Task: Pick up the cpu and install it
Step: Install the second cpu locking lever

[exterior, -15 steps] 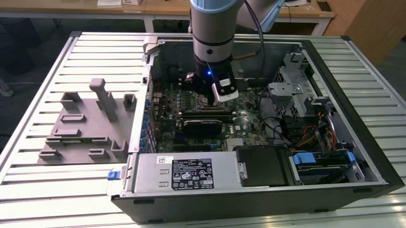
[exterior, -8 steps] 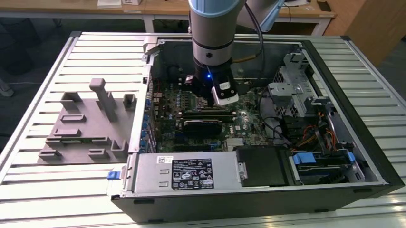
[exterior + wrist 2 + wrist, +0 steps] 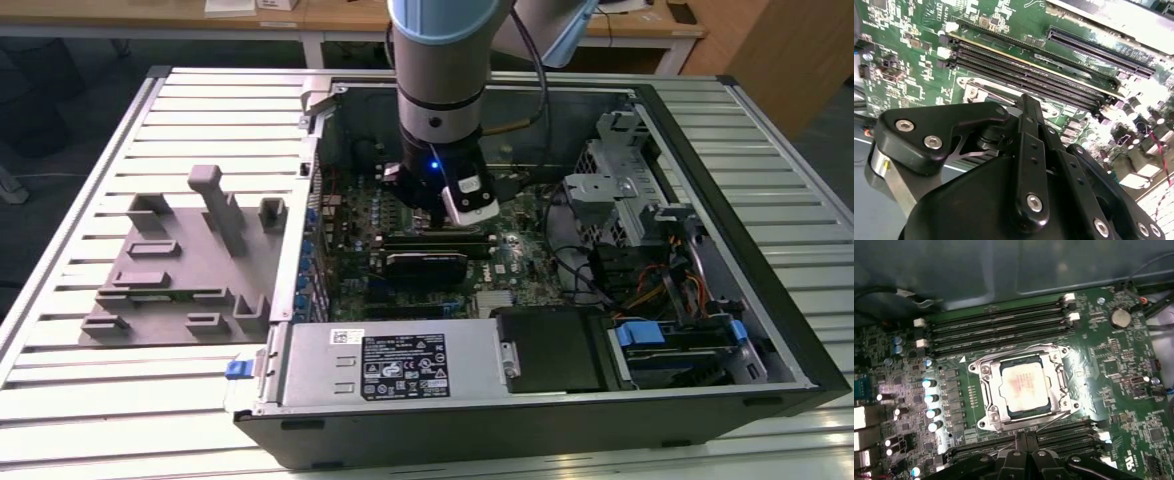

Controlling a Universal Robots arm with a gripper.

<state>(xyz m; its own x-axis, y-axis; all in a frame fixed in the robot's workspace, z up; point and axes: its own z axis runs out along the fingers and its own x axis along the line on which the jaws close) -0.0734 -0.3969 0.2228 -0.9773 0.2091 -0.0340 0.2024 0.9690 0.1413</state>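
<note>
- Ribbed metal worktop carries everything, with wooden desks behind it; one open computer case lies on its side and takes up most of the surface.
- One grey moulded fixture tray sits beside the case, toward the edge of the worktop on the exterior view's left.
- One arm reaches straight down into the case, over the middle of the green motherboard.
- Gripper hangs just above the board, near the memory slots; the claw is together.
- One cpu, seen in the first wrist view: it lies flat inside the metal socket frame, between the two banks of memory slots.
- Handling guess: light, stiff, smooth on top and fragile underneath, so I'd take it by opposite edges and keep it level.
</note>
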